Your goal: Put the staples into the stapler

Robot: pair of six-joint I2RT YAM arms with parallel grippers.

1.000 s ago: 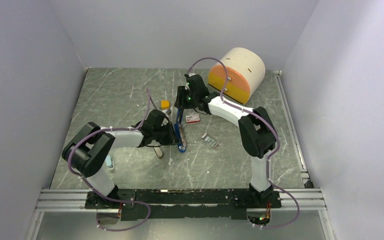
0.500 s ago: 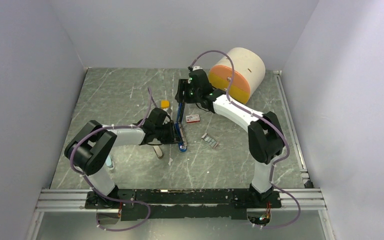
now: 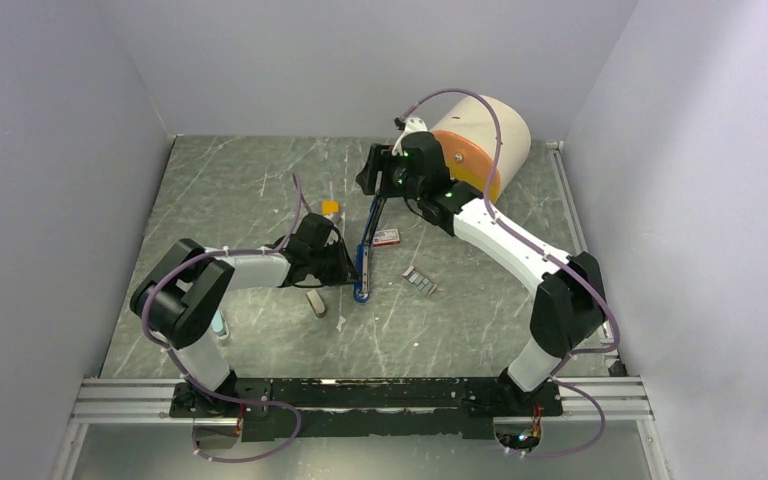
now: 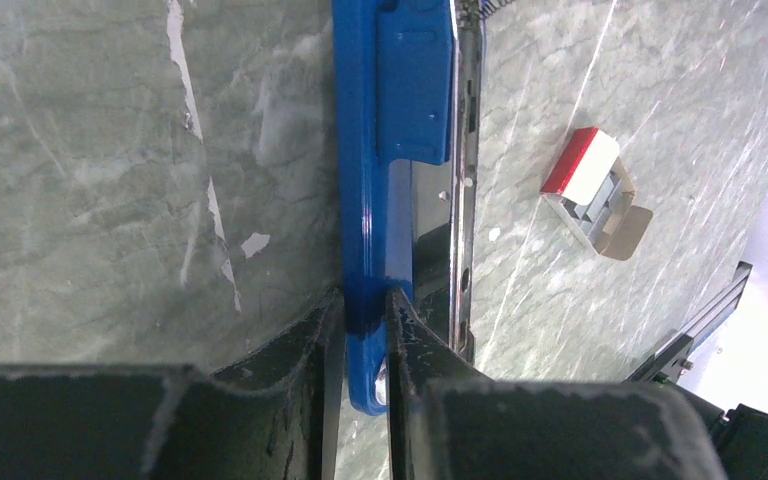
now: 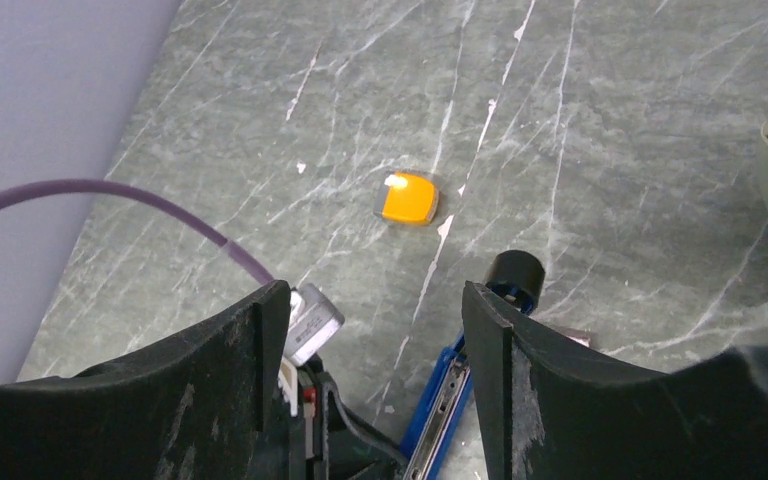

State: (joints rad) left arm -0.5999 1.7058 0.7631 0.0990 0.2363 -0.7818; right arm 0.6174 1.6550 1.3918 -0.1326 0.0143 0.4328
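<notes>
The blue stapler [image 3: 365,255] lies opened out on the table, its metal channel [image 4: 463,180] showing. My left gripper [image 3: 352,272] is shut on the stapler's near end [image 4: 365,320], one finger on each side. My right gripper [image 3: 368,185] is open and empty above the stapler's far end, whose black cap [image 5: 513,272] sits beside its right finger [image 5: 490,340]. The staples [image 3: 420,281], a small silver-grey ribbed block, lie on the table right of the stapler, apart from both grippers. The red-and-white box [image 3: 386,237] lies closed beside the stapler; the open box in the left wrist view [image 4: 582,168] is another one, with the staples in it.
A small orange-yellow block [image 3: 330,209] sits left of the stapler's far end [image 5: 408,197]. A big cream and orange cylinder [image 3: 475,145] stands at the back right. A wooden-handled tool [image 3: 317,303] and a pale blue item [image 3: 220,322] lie near the left arm.
My right arm has raised its gripper. The stapler's upper part now leans more to the right. The left gripper has kept its hold.
</notes>
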